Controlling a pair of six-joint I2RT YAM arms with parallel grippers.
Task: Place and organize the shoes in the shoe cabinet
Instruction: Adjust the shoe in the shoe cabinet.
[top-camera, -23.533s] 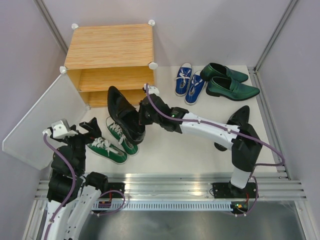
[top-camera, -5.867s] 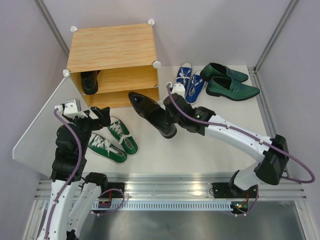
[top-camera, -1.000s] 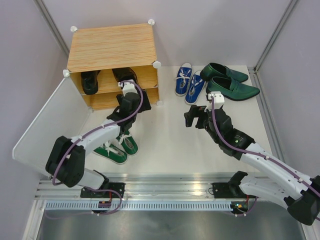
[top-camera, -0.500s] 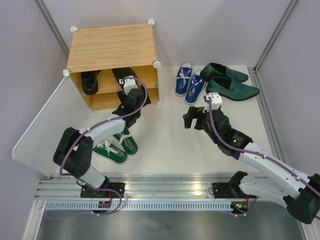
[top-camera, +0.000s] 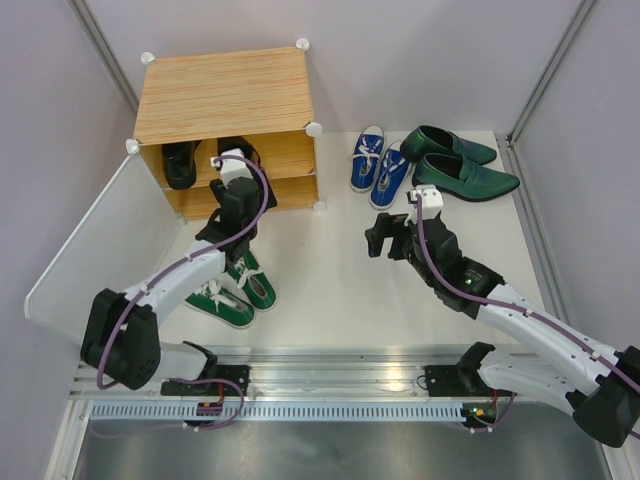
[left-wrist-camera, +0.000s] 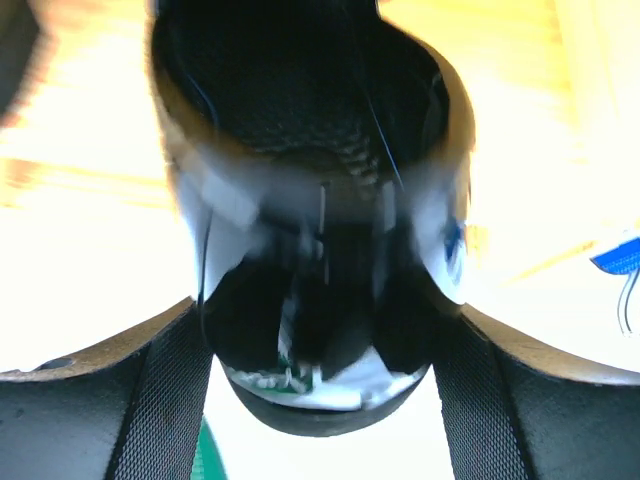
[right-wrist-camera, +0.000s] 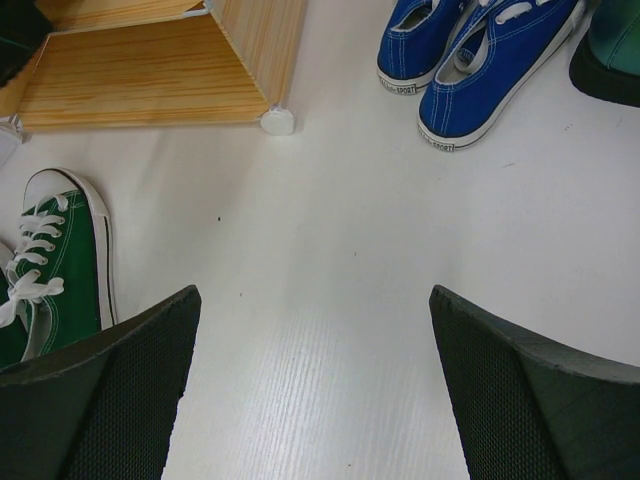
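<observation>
1. Top view: the cabinet (top-camera: 220, 95) stands at the back left with its door (top-camera: 95, 250) swung open. Both black boots (top-camera: 180, 163) sit on the upper shelf, and the left gripper (top-camera: 233, 166) is at the right-hand one. The green sneakers (top-camera: 240, 290) lie on the table (top-camera: 330, 300) before the cabinet (partly under the left arm). The blue sneakers (top-camera: 380, 165) and loafers (top-camera: 455, 165) sit to its right. The right gripper (top-camera: 385, 240) hovers above the table.
2. Left wrist view: blurred. The fingers (left-wrist-camera: 160, 400) flank a boot's heel closely; whether they grip it I cannot tell.
3. Right wrist view: the jaws stand wide apart, with only tabletop between them. One green sneaker lies at the left and the blue sneakers at the top right.
</observation>
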